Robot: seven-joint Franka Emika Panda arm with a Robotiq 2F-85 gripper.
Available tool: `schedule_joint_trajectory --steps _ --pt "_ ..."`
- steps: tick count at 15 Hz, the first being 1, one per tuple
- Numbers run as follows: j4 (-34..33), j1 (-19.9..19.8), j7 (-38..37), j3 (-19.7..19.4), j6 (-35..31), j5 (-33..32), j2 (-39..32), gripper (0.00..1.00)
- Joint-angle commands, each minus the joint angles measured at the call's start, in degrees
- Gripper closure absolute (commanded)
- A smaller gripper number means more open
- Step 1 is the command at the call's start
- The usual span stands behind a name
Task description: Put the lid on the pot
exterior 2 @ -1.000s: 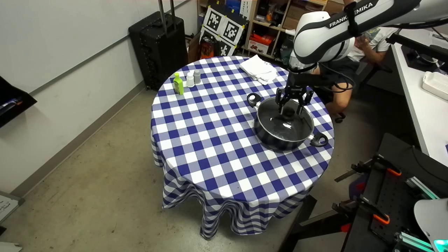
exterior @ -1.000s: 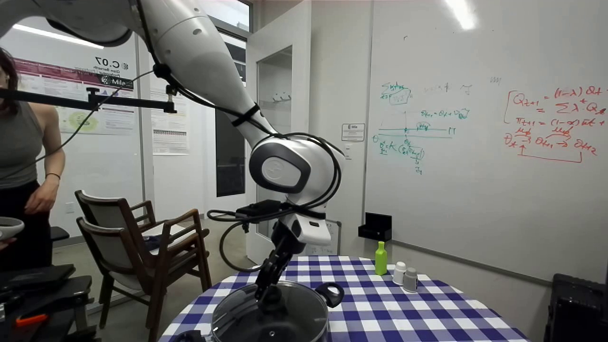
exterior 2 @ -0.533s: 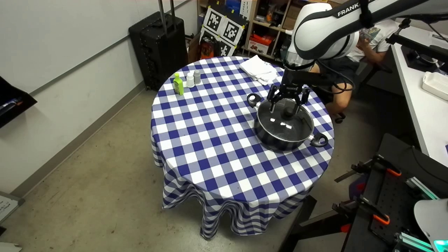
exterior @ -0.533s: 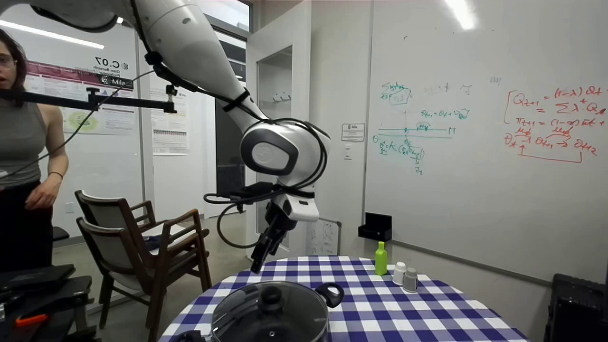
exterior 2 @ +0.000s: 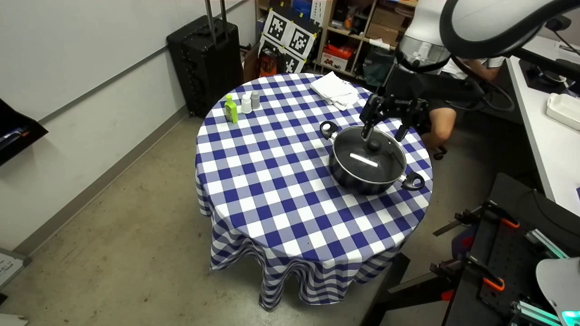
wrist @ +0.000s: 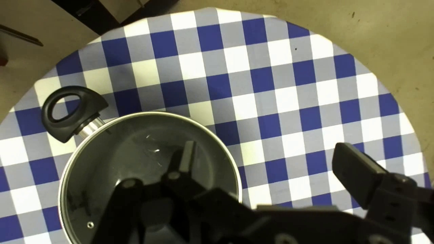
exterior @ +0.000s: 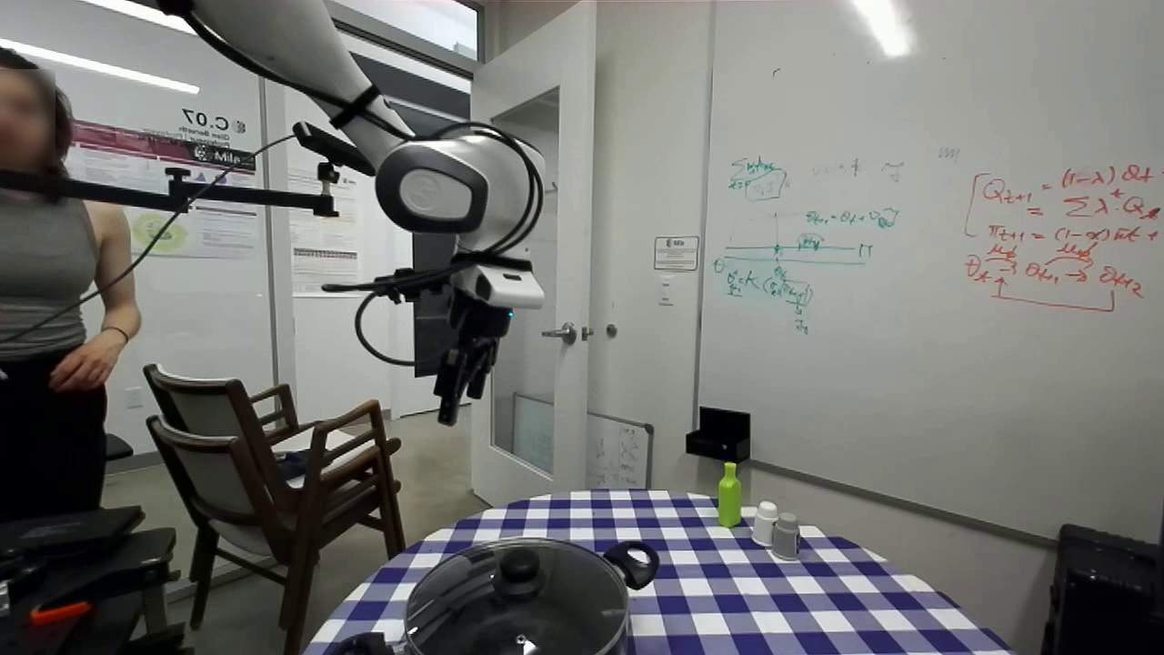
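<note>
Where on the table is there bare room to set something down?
In an exterior view, the widest free patch lies between bottle, pot and the near edge of the table. A smaller one separates shakers and white cloth. Crowded: around pot and lid, the tool hanging higher up; also by bottle and shakers.

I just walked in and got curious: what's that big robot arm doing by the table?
A robot arm has the job of putting the lid on the pot. Right now the lid sits on the pot, so that looks done. The pot stands on the checked tablecloth. The tool is open and holding nothing, up in the air and apart from the lid. A person stands in the room, not touching the pot.
</note>
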State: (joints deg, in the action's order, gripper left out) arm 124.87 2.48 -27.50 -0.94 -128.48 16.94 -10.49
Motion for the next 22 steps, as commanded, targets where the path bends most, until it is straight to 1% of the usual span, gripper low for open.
schedule_joint_trajectory --steps 1,2,4,9,15,16,17,18,22 --pt "7.19 1.93 2.00 1.89 -0.65 -4.11 10.04 0.00" --pt "8.43 2.17 3.37 2.58 -0.60 -5.46 12.18 0.00" --pt "10.95 2.41 3.09 3.82 -0.04 -8.10 16.43 0.00" --pt "15.07 2.12 1.25 6.83 5.38 -13.92 24.13 0.00" --pt "20.60 1.48 2.87 8.47 8.75 -16.85 31.27 0.00" --pt "22.19 1.95 4.90 8.01 7.45 -15.38 32.78 0.00" --pt "23.47 2.15 6.31 8.01 7.01 -15.42 33.95 0.00" --pt "20.08 1.49 3.85 8.46 7.92 -15.17 30.01 0.00" --pt "22.48 1.47 5.37 8.49 7.79 -15.12 32.75 0.00"
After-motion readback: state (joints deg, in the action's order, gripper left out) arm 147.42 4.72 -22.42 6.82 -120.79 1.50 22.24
